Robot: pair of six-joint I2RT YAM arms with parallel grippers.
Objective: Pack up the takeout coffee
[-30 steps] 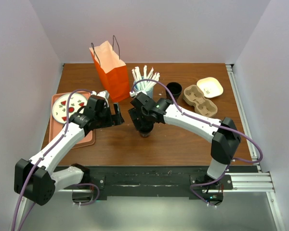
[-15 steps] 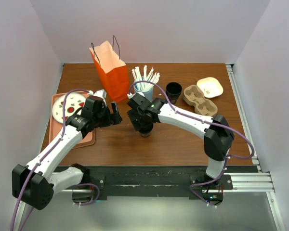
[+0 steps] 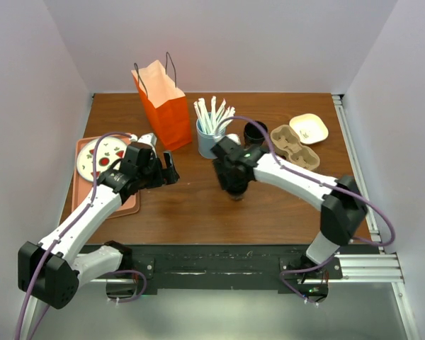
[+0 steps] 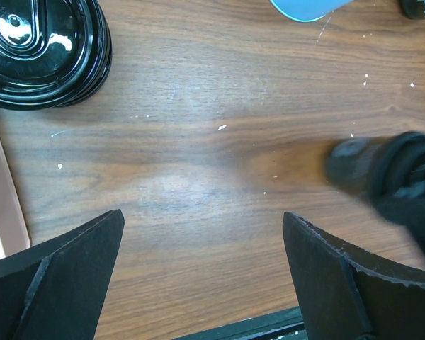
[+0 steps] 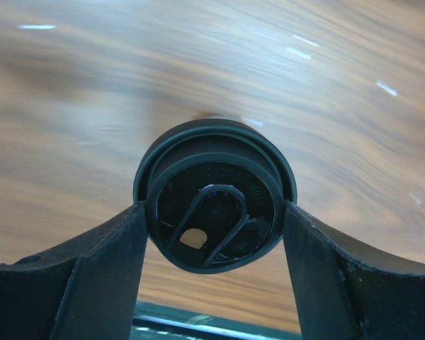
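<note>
The takeout coffee [image 5: 214, 195], a dark cup with a round black lid, sits between the fingers of my right gripper [image 5: 214, 212], which is shut on the lid's rim from both sides. From above, the right gripper [image 3: 235, 183] covers most of the cup; only the cup's base [image 3: 236, 197] shows, over the middle of the table. The table under it is blurred. My left gripper [image 3: 171, 170] hangs open to the left of it with nothing between its fingers [image 4: 71, 262]. In the left wrist view the cup and right gripper show as a dark blur [image 4: 382, 173].
An orange paper bag [image 3: 163, 106] stands at the back left. A blue straw holder [image 3: 208, 140], an all-black cup [image 3: 255, 132], a cardboard cup carrier [image 3: 294, 147] and a cream dish [image 3: 308, 128] line the back right. A pink tray [image 3: 127, 205] lies left; a glossy black container [image 4: 46, 49] is near it.
My right gripper has carried the takeout coffee to the right, away from the left gripper, uncovering the straw holder. The left arm has barely moved over the last half second.
</note>
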